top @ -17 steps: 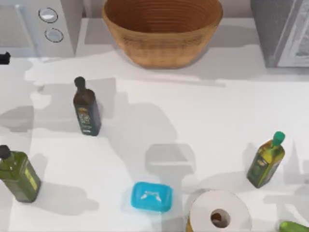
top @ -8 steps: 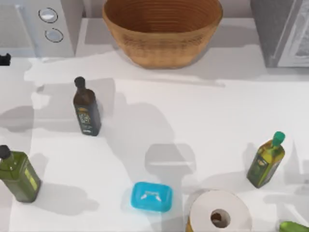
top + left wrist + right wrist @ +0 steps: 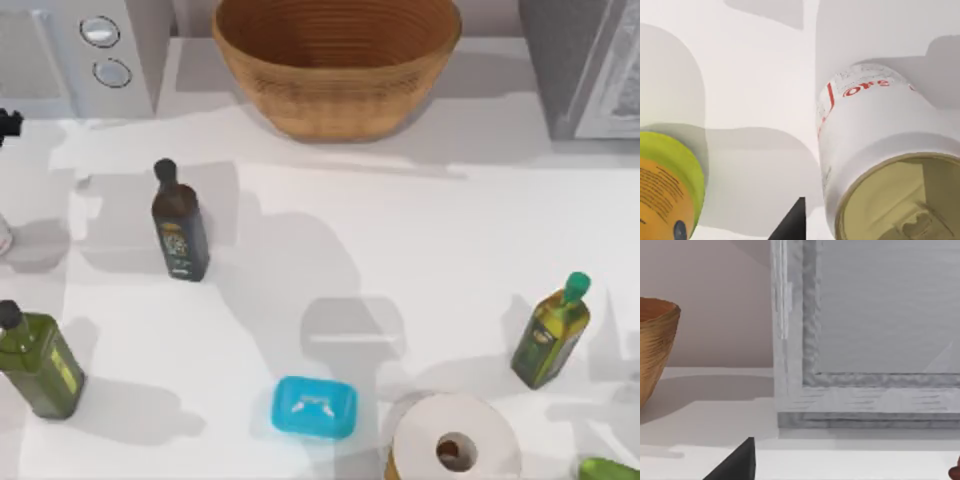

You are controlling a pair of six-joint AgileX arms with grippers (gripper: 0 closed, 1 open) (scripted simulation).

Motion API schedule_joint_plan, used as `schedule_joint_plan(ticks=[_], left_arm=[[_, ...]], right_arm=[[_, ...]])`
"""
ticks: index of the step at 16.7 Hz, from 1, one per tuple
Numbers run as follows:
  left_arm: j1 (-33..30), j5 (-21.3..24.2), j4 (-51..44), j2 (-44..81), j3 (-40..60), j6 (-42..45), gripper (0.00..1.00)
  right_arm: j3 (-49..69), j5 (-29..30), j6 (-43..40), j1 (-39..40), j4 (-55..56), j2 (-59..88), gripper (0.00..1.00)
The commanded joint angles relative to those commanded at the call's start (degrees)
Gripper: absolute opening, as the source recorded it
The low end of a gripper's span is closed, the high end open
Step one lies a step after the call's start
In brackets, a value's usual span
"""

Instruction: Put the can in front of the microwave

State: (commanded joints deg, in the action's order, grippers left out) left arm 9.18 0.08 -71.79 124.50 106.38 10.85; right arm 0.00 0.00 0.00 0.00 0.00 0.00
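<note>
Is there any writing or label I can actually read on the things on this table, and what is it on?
"ore": red letters, part of a longer word, on the can, seen in the left wrist view.
Dark bottle: label too blurred to read.
Two green bottles: labels too blurred to read.
Orange container with a green rim: black print too small to read.
Microwave: no readable marks by its dials.

Bright, even, diffuse rendered light, seemingly from overhead. Soft grey shadows cast across the white table [image 3: 420, 250], layered and overlapping. No glare. Slightly soft throughout; can [image 3: 880, 150] looming large and stretched in the left wrist view.
</note>
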Motion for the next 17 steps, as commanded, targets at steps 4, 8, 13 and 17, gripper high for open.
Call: schedule_joint_plan(ticks=[4, 8, 13, 17], left_arm=[[0.0, 0.0, 0.0, 0.0, 0.0, 0.0, 1.0], [0.0, 0.0, 0.0, 0.0, 0.0, 0.0, 1.0], [-0.09, -0.01, -2.35, 0.21, 2.43, 0.01, 1.0], [-0.1, -0.03, -8.7, 0.18, 8.7, -0.06, 1.0]], right_arm=[[0.0, 0.0, 0.0, 0.0, 0.0, 0.0, 1.0], [0.0, 0.0, 0.0, 0.0, 0.0, 0.0, 1.0], [0.0, 0.0, 0.0, 0.0, 0.0, 0.0, 1.0], [0.0, 0.0, 0.0, 0.0, 0.0, 0.0, 1.0]])
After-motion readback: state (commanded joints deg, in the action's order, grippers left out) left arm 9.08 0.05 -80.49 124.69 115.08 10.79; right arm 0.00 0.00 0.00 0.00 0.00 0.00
